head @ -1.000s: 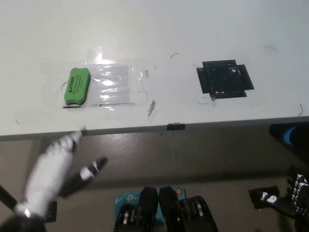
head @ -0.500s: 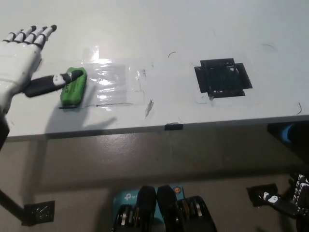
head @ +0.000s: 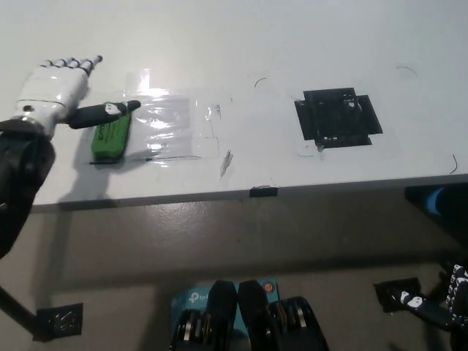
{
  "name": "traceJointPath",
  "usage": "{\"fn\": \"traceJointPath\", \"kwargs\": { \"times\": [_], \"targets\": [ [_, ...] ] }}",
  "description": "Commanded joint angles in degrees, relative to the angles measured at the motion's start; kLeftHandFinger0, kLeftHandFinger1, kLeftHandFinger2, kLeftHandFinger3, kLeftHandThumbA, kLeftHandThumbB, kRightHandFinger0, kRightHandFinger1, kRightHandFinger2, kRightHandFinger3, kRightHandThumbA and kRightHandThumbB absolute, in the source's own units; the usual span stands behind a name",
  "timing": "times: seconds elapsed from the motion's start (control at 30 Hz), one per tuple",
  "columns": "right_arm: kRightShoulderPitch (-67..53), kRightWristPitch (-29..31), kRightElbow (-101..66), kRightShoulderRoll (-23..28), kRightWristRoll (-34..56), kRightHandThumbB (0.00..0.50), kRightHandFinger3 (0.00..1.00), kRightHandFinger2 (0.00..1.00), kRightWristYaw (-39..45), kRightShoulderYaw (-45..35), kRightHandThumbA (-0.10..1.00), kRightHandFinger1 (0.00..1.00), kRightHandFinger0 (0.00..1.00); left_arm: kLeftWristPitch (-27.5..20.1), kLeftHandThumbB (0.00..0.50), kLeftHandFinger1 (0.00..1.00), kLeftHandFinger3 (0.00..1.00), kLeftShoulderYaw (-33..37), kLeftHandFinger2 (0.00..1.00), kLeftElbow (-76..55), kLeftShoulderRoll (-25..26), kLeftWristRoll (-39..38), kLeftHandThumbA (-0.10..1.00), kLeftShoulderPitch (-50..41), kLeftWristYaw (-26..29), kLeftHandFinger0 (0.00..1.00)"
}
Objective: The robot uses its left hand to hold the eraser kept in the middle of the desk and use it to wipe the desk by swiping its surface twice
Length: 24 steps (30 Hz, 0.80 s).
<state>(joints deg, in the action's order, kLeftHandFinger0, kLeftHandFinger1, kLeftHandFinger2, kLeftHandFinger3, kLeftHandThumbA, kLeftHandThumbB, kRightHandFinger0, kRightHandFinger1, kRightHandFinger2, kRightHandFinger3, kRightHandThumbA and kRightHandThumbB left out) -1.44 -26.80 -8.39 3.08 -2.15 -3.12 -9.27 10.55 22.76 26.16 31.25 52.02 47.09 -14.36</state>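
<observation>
Our white left hand (head: 55, 88) hovers spread and empty over the green eraser (head: 111, 135) lying at the desk's (head: 241, 44) left, and a misaligned closing grasp could nudge it away, we judge.

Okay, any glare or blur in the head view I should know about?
Head view: glare streaks the clear film beside the eraser; the left hand, fingers spread, casts a soft shadow on the desk; the right hand at the lower right edge looks dim and blurry.
</observation>
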Motion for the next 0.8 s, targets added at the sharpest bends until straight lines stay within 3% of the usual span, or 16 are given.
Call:
{"fn": "traceJointPath", "kwargs": {
  "times": [0.0,0.1,0.17,0.4,0.5,0.57,0.67,0.77],
  "targets": [
    [0.26,-0.13,-2.52,0.69,-1.49,0.019,1.00,1.00,0.16,0.32,1.00,1.00,1.00,-1.34,0.187,1.00,1.00,-0.41,1.00,3.43,-1.81,-0.70,1.00,2.45,4.78,1.00],
    [0.49,-0.13,-2.62,0.46,-1.15,0.008,1.00,1.00,0.34,0.22,1.00,1.00,1.00,-1.17,0.229,1.00,1.00,-1.22,1.00,3.15,-3.02,-1.35,1.00,2.19,5.32,1.00],
    [0.87,-0.13,-2.37,0.38,-1.05,0.016,1.00,1.00,0.24,0.22,1.00,1.00,1.00,-2.49,0.187,1.00,1.00,-2.55,1.00,3.06,-4.84,-3.11,1.00,1.72,7.70,1.00],
    [0.60,-0.13,-2.52,0.96,-1.69,0.000,1.00,1.00,0.78,0.56,1.00,1.00,1.00,-3.77,0.132,1.00,1.00,-6.24,1.00,1.72,-8.92,-6.92,1.00,-3.34,12.02,1.00],
    [0.73,-0.13,-2.46,0.94,-2.15,0.000,1.00,1.00,0.82,0.87,1.00,1.00,1.00,-3.91,0.184,1.00,1.00,-5.85,1.00,3.05,-9.79,-6.46,1.00,-5.05,12.89,1.00],
    [0.62,-0.13,-2.55,0.46,-1.89,0.000,1.00,1.00,0.46,0.46,1.00,1.00,1.00,-3.03,0.158,1.00,1.00,-5.22,1.00,3.74,-10.09,-6.39,1.00,-5.59,11.34,1.00],
    [0.88,-0.13,-2.37,0.22,-2.57,0.000,1.00,1.00,0.21,0.55,1.00,1.00,1.00,-4.02,0.198,1.00,1.00,-4.17,1.00,5.45,-9.91,-5.35,1.00,-7.38,13.36,1.00],
    [0.79,-0.13,-2.63,0.28,-2.37,0.000,1.00,1.00,0.32,0.58,1.00,1.00,1.00,-4.65,0.205,1.00,1.00,-3.18,1.00,7.35,-9.16,-4.84,1.00,-8.60,14.32,1.00]
  ]
}}
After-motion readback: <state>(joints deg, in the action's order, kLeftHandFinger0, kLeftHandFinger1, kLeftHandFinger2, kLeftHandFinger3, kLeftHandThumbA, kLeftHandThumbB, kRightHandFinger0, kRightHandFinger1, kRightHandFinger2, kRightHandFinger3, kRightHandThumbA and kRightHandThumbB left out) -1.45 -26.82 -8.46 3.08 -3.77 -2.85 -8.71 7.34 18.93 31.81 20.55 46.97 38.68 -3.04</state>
